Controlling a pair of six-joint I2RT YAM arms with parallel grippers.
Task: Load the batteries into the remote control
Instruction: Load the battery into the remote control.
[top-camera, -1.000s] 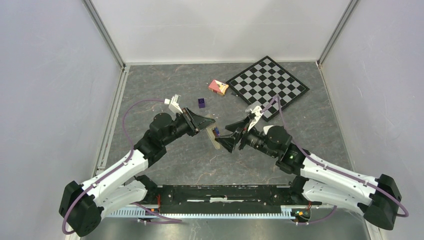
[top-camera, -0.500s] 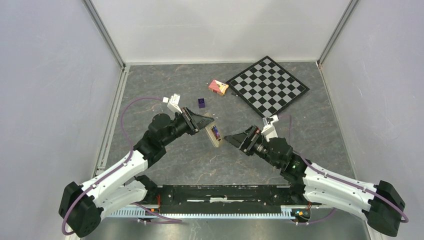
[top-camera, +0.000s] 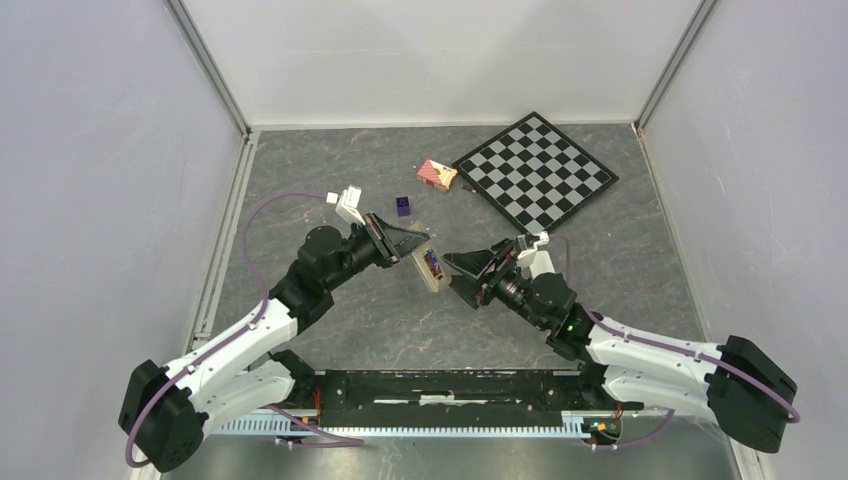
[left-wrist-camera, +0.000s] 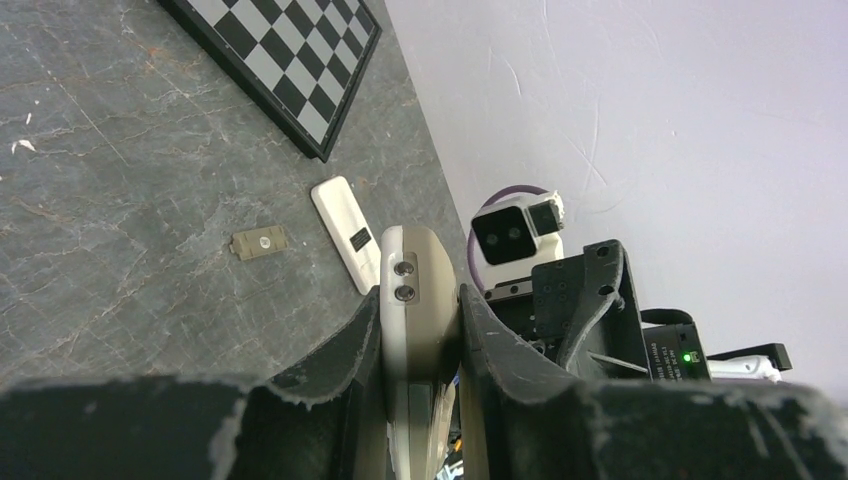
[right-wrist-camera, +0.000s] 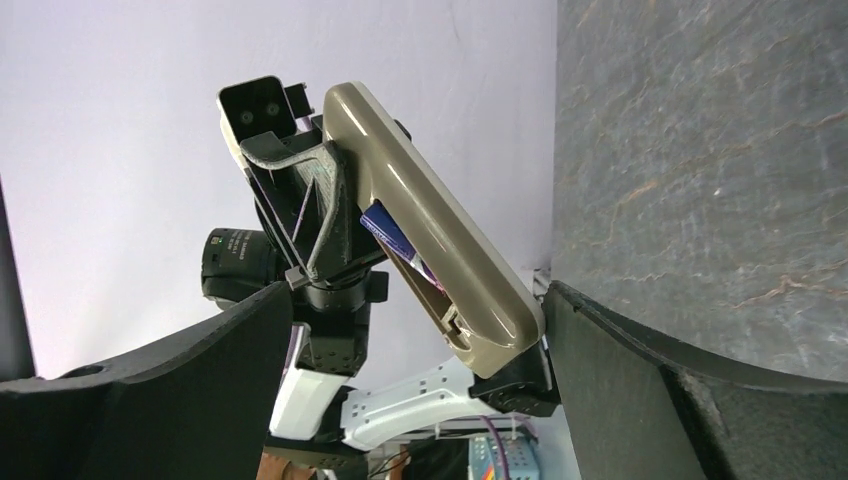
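I count two remotes: one tan-backed remote (top-camera: 430, 268) and one white remote (left-wrist-camera: 345, 232). One battery (right-wrist-camera: 390, 232) shows in the tan one's bay; whether a second sits beside it I cannot tell. There is one chessboard (top-camera: 535, 172), one small red box (top-camera: 437, 174), one little purple block (top-camera: 403, 206) and one loose tan cover plate (left-wrist-camera: 259, 241). Two arms, with one pincer each: the left pincer (top-camera: 418, 250) and the right pincer (top-camera: 462, 280).
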